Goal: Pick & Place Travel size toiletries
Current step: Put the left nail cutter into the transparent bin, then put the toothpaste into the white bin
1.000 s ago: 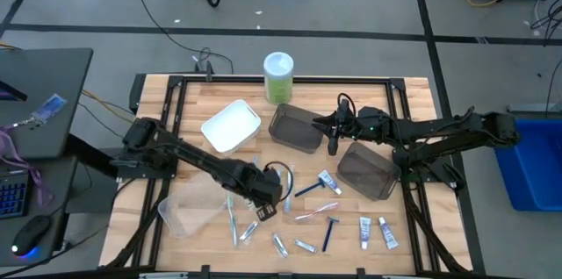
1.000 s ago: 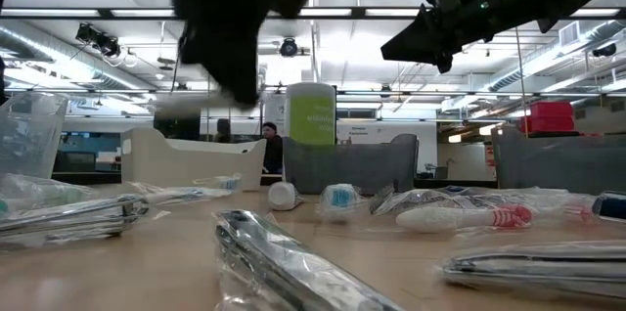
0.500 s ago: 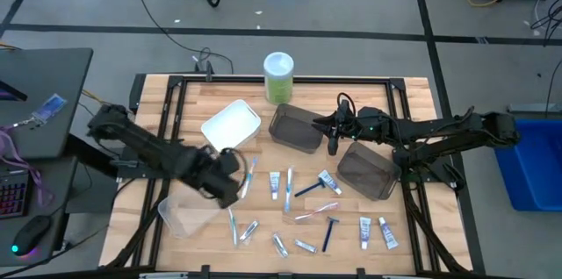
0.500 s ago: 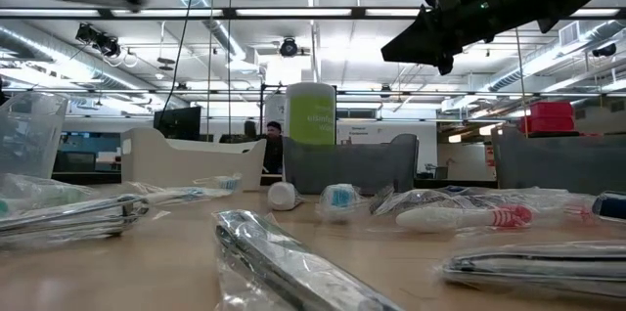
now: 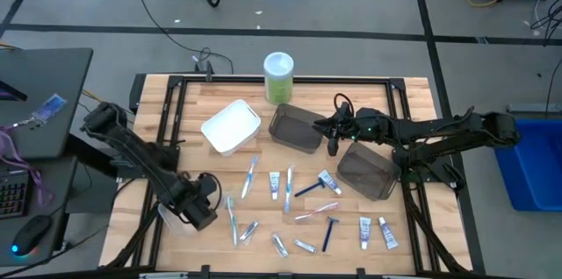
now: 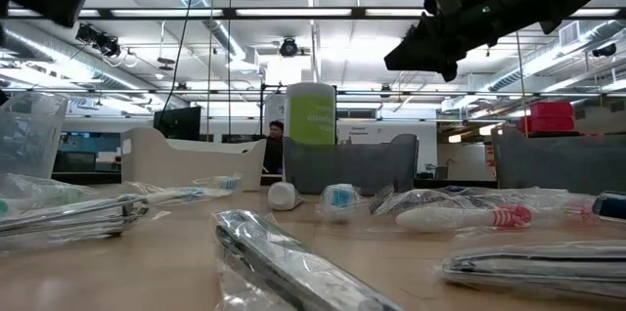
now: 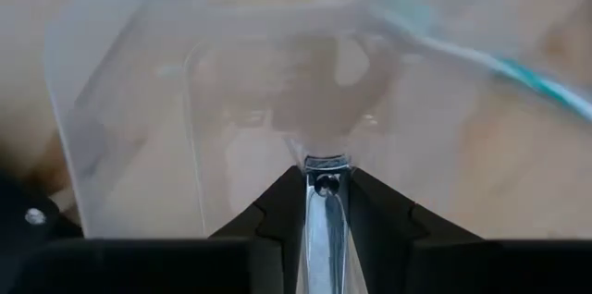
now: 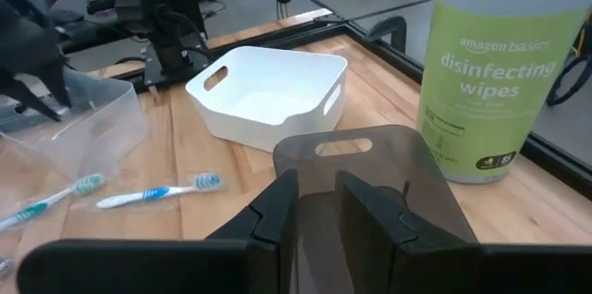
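Travel size toiletries lie scattered on the wooden table's near half: toothbrushes [image 5: 249,176] [image 5: 232,218], white tubes [image 5: 274,182] [image 5: 364,231], silver nail clippers and dark blue razors [image 5: 330,231]. My left gripper [image 5: 198,210] hangs over the clear bin [image 5: 171,215] at the near left and is shut on a silver nail clipper. In the left wrist view the clear bin [image 7: 139,100] fills the picture beyond the fingers. My right gripper [image 5: 332,145] hovers open above the gap between the two dark bins [image 5: 295,127] [image 5: 367,169], touching nothing. My left gripper pinches the silver nail clipper between its two fingers, which lie along it. The nail clipper's cutting end [image 7: 324,184] sticks out just past the fingertips. The nail clipper is lifted clear, above the clear bin's open mouth.
A white bin [image 5: 231,125] and a tall green wipes canister [image 5: 278,77] stand toward the far edge. The right wrist view shows the canister [image 8: 499,63], the white bin [image 8: 268,95] and a dark bin [image 8: 370,169] close ahead. Black frame rails edge the table.
My left gripper has swung from the middle of the toiletries toward the table's left and near edge and now hangs over the clear bin. The toothbrush and tubes it had covered now show. My right arm has kept still.
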`<move>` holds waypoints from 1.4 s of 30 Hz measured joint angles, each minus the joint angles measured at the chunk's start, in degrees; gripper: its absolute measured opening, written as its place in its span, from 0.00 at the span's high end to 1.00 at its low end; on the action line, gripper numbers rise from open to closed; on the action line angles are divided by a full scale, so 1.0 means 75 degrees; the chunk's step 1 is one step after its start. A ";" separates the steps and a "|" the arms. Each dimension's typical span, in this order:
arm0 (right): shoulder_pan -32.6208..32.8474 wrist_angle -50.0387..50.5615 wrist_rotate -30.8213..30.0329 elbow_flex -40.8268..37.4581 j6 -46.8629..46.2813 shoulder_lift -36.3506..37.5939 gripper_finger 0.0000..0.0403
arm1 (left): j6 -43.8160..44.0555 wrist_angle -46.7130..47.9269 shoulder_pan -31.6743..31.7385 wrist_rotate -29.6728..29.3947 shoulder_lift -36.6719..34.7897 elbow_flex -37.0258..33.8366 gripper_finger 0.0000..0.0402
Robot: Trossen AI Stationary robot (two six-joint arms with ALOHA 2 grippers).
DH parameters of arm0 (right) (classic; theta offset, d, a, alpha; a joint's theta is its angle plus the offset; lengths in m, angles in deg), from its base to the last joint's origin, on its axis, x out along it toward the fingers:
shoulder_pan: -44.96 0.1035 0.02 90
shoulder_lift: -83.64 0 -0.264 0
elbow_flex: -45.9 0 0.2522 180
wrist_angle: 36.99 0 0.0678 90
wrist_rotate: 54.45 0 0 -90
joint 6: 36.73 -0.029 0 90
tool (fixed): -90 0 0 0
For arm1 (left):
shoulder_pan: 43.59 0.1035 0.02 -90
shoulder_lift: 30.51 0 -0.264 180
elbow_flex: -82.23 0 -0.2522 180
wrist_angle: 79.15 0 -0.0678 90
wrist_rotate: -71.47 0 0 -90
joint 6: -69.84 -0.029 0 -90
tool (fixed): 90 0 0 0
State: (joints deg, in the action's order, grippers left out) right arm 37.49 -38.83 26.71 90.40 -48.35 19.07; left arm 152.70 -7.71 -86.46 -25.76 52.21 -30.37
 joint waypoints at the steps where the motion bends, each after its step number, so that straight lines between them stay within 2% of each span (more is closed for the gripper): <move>1: 0.0000 0.0000 0.0000 0.0000 0.0000 0.0000 0.80 | 0.0181 -0.0068 -0.0018 0.0003 -0.0003 -0.0145 0.78; 10: 0.0000 -0.0006 -0.0003 0.0000 0.0003 -0.0003 0.80 | 0.0532 -0.1030 -0.0005 0.0061 -0.0003 -0.1095 0.77; 21: 0.0000 -0.0007 -0.0009 0.0000 0.0003 -0.0001 0.80 | 0.0454 -0.1289 0.0181 -0.0084 -0.0003 -0.1184 0.77; 28: 0.0000 -0.0009 -0.0009 0.0000 0.0003 -0.0003 0.80 | -0.0099 -0.1284 0.0476 -0.0081 -0.0003 -0.1181 0.76; 36: 0.0000 -0.0009 -0.0009 0.0000 0.0003 0.0000 0.80 | -0.1286 -0.1436 0.0746 0.0129 -0.0003 -0.1181 0.65; 42: -0.0001 -0.0009 -0.0009 0.0000 0.0004 0.0000 0.80 | -0.1908 -0.1402 0.0966 0.0244 -0.0003 -0.1128 0.60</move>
State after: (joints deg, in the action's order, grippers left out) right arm 37.48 -38.89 26.65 90.40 -48.32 19.07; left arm 138.39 -18.23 -79.21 -23.93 52.18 -38.83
